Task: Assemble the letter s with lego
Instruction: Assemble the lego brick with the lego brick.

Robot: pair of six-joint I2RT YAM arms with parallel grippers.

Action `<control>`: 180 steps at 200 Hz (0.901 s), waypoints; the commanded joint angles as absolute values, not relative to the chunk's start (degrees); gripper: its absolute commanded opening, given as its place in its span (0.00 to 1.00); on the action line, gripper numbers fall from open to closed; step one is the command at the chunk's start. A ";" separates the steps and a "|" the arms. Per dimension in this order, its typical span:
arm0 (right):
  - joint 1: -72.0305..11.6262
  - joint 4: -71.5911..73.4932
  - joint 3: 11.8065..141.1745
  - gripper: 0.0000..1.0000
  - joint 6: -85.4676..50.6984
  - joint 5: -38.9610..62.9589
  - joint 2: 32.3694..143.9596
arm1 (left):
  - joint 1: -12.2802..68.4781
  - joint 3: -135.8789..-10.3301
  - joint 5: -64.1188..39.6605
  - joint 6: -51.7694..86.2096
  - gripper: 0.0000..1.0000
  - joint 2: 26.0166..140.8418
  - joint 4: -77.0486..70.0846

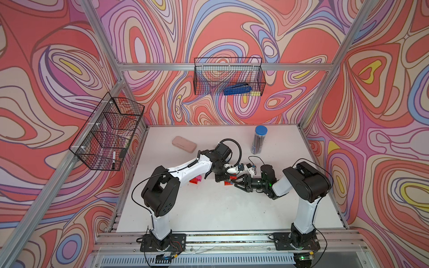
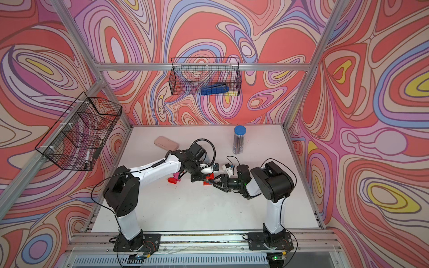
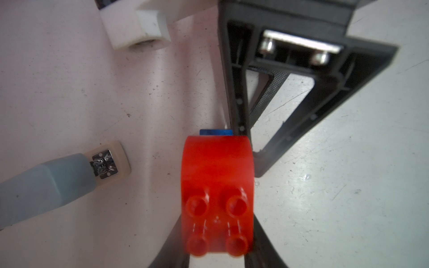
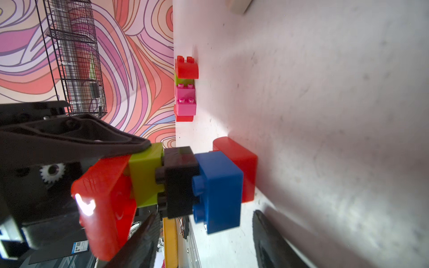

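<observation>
Pinching top red brick (image 3: pixel 217 167) of stack (image 4: pixel 181 183): L jaws. R jaws spread astride stack's lower part, can't tell if gripping. Stack ctr frame on surface (image 1: pixel 209 208); spare bricks (image 1: pixel 193 181) just left.

White plastic arm shells (image 1: pixel 190 167), bulky black joint housings (image 1: pixel 160 197), looping black cables (image 1: pixel 240 153), black base plates (image 1: pixel 178 239), small green light (image 1: pixel 270 185).
</observation>
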State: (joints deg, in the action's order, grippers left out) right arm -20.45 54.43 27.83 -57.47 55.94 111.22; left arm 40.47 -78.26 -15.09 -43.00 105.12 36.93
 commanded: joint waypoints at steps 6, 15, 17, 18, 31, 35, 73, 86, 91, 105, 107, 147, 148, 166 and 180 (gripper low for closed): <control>-19.65 47.02 24.92 0.66 -56.12 51.38 113.80 | 40.69 -79.42 -13.64 -44.54 0.25 107.56 41.20; -19.46 46.85 24.55 0.66 -56.03 51.26 113.56 | 40.77 -79.79 -13.37 -44.56 0.25 107.92 41.68; -19.43 46.85 24.48 0.66 -56.02 51.25 113.49 | 40.78 -79.91 -13.27 -44.56 0.25 108.04 41.77; -19.43 46.85 24.46 0.66 -56.00 51.29 113.48 | 40.82 -79.99 -13.19 -44.56 0.25 108.03 41.81; -19.17 46.60 24.11 0.66 -55.92 51.24 113.26 | 41.00 -80.32 -12.88 -44.55 0.25 108.47 42.08; -19.08 46.52 23.97 0.66 -55.82 51.24 113.17 | 41.06 -80.43 -12.76 -44.60 0.25 108.53 42.16; -18.31 43.99 23.30 0.66 -54.09 51.11 111.41 | 41.31 -80.94 -12.13 -44.64 0.25 109.01 42.79; -18.29 42.67 23.49 0.66 -53.29 50.89 110.64 | 41.39 -81.24 -11.93 -44.53 0.25 109.04 43.02; -18.26 42.42 23.49 0.66 -53.09 50.89 110.44 | 41.33 -81.28 -12.01 -44.49 0.26 108.98 42.97; -18.28 41.94 23.62 0.66 -52.67 50.84 110.21 | 41.37 -81.47 -11.90 -44.35 0.27 108.75 43.03; -18.28 41.80 23.64 0.66 -52.63 50.81 110.10 | 41.39 -81.54 -11.87 -44.42 0.28 108.68 43.06; -18.28 39.81 24.04 0.66 -50.89 50.81 108.86 | 41.48 -81.99 -11.70 -44.32 0.33 108.22 43.37; -18.28 39.72 24.06 0.66 -50.84 50.80 108.83 | 41.44 -82.04 -11.74 -44.31 0.33 108.29 43.39; -18.28 37.70 24.35 0.66 -49.32 50.59 107.63 | 41.47 -82.06 -11.72 -44.12 0.37 108.24 43.26; -18.22 36.04 24.43 0.67 -47.80 50.41 106.45 | 41.46 -82.04 -11.73 -43.88 0.42 108.11 43.11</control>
State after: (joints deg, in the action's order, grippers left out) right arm -18.65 47.13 25.65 -51.86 55.24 106.45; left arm 41.28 -81.34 -12.93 -43.09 106.83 39.81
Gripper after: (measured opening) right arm 0.663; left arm 0.374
